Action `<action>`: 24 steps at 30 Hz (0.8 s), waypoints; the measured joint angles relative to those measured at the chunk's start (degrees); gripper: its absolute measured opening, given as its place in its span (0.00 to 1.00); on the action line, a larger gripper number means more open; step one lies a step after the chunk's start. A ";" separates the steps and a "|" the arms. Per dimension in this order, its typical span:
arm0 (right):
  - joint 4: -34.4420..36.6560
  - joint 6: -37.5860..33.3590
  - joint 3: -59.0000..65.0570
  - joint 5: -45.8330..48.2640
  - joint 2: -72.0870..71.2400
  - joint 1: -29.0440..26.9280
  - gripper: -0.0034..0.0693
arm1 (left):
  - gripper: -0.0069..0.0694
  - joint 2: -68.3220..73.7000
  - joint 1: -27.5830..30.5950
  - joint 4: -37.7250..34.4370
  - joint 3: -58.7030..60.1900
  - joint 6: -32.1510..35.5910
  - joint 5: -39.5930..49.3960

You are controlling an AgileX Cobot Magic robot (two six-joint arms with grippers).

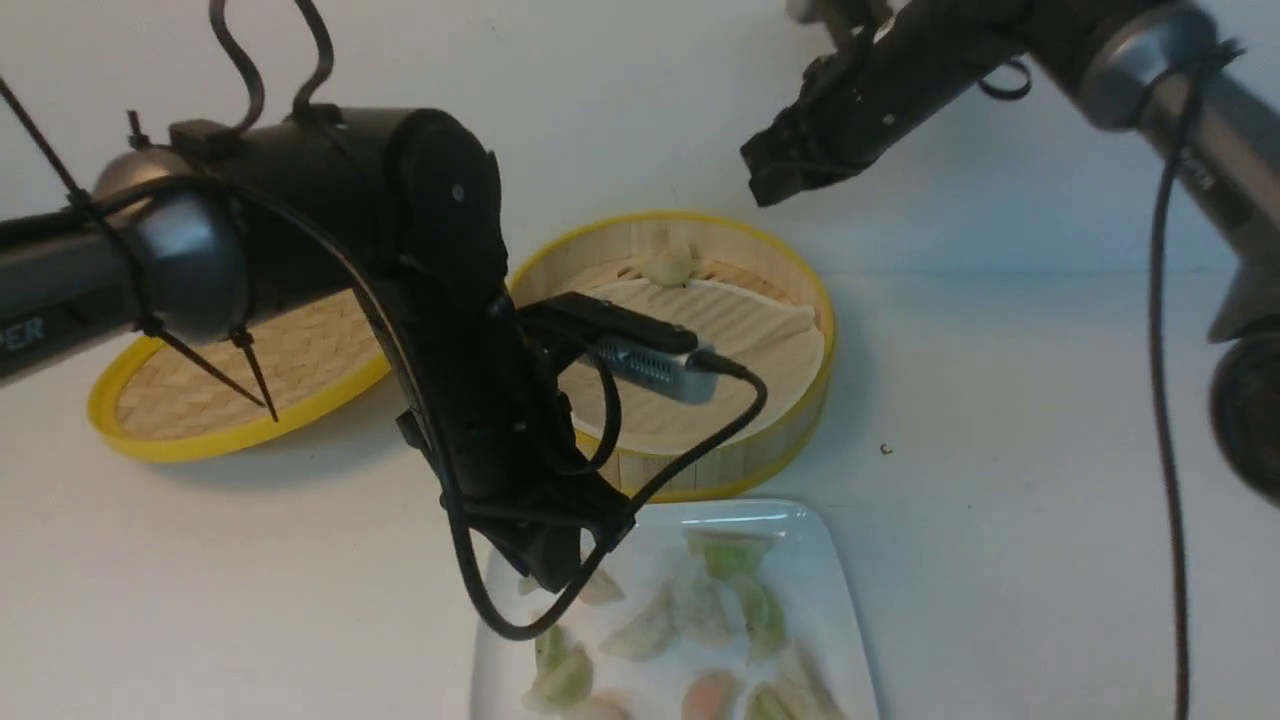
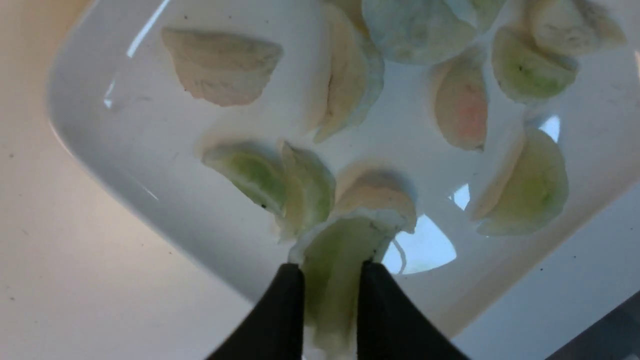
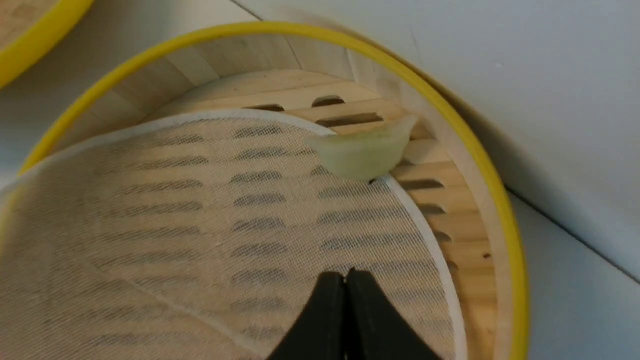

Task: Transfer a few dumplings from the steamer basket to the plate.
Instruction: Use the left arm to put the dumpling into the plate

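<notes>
My left gripper (image 2: 330, 272) is shut on a pale green dumpling (image 2: 336, 245) and hangs low over the far-left part of the white plate (image 2: 95, 135). In the front view this gripper (image 1: 555, 572) covers the plate's (image 1: 835, 590) left corner. Several dumplings lie on the plate, among them green ones (image 2: 525, 187) (image 1: 765, 615). The steamer basket (image 1: 790, 420) stands behind the plate with one dumpling (image 1: 668, 266) at its far wall. My right gripper (image 3: 345, 274) is shut and empty above the basket's liner sheet (image 3: 200, 225), short of that dumpling (image 3: 362, 152). It shows high above the basket (image 1: 765, 180).
The shallow yellow-rimmed lid (image 1: 200, 440) lies left of the basket, partly behind my left arm. Pink-tinted dumplings (image 2: 462, 107) (image 1: 710, 695) lie among the green ones on the plate. A white wall runs close behind the basket.
</notes>
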 joint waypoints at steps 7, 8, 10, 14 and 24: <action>0.24 -4.88 -2.80 -9.05 8.31 1.73 0.03 | 0.24 0.79 0.00 0.13 0.10 0.00 0.16; 0.34 -5.34 -2.86 -10.21 8.91 1.73 0.04 | 0.24 0.79 0.00 0.13 0.10 0.00 0.30; 0.64 -6.30 -2.98 -11.79 9.83 1.73 0.05 | 0.24 0.79 0.00 0.13 0.10 0.00 0.30; 1.53 -9.14 -3.04 -14.17 11.14 1.80 0.12 | 0.24 0.79 0.00 0.13 0.10 0.00 0.35; 4.06 -14.94 -3.09 -16.86 12.87 2.02 0.39 | 0.24 0.79 0.00 0.19 0.10 0.00 0.42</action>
